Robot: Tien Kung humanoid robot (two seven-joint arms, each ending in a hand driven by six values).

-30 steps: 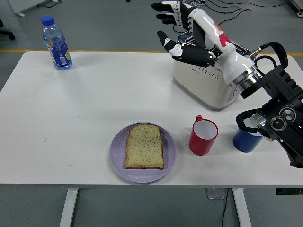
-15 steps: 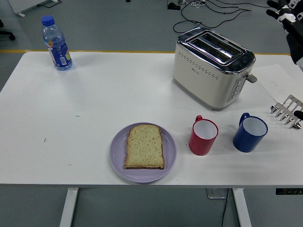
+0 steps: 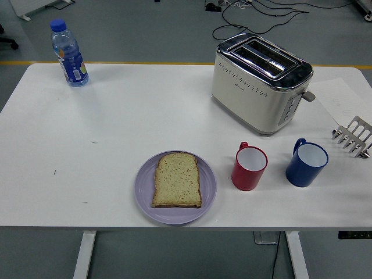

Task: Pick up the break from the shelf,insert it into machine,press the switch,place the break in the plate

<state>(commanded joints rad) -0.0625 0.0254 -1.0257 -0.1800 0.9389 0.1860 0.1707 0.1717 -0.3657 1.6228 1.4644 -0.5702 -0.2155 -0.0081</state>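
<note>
On the table there are one slice of bread on one plate, one toaster, two mugs, a red and a blue, one water bottle and one metal rack

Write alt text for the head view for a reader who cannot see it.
A slice of bread lies on a purple plate near the front edge of a white table, with no robot hand in view. Behind to the right stands a cream toaster; a red mug, blue mug and metal rack sit right, a water bottle far left.
</note>
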